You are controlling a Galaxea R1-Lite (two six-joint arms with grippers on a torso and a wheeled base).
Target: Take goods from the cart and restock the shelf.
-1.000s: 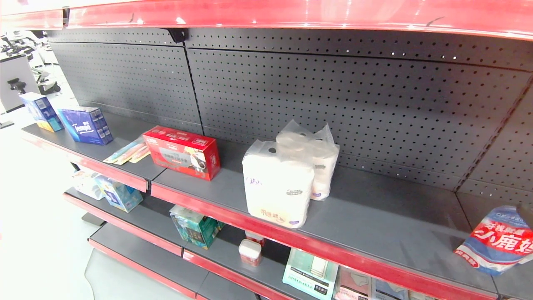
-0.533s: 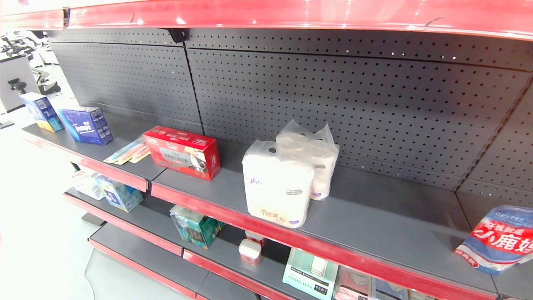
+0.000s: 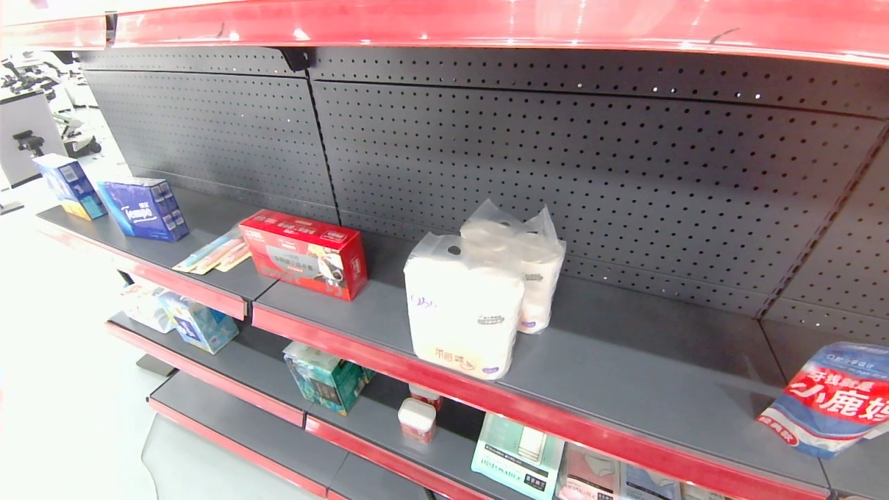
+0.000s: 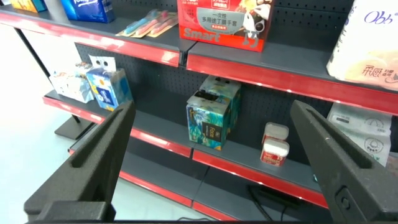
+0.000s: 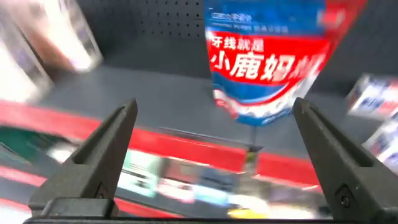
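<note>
Right now the right claw (image 5: 216,102) is wide open and empty, its fingers clear of the blue-and-red bag (image 5: 264,59). The bag stands on the shelf (image 3: 625,375) near the red front edge, at the robot's right (well apart from the white roll pack (image 3: 464,312) in the middle). Further left on that board sits a red box (image 3: 303,253). The left claw (image 4: 211,104) is also wide open with nothing in it, facing the lower boards, where a green box (image 4: 213,124) stands near a small red-and-white jar (image 4: 274,144).
</note>
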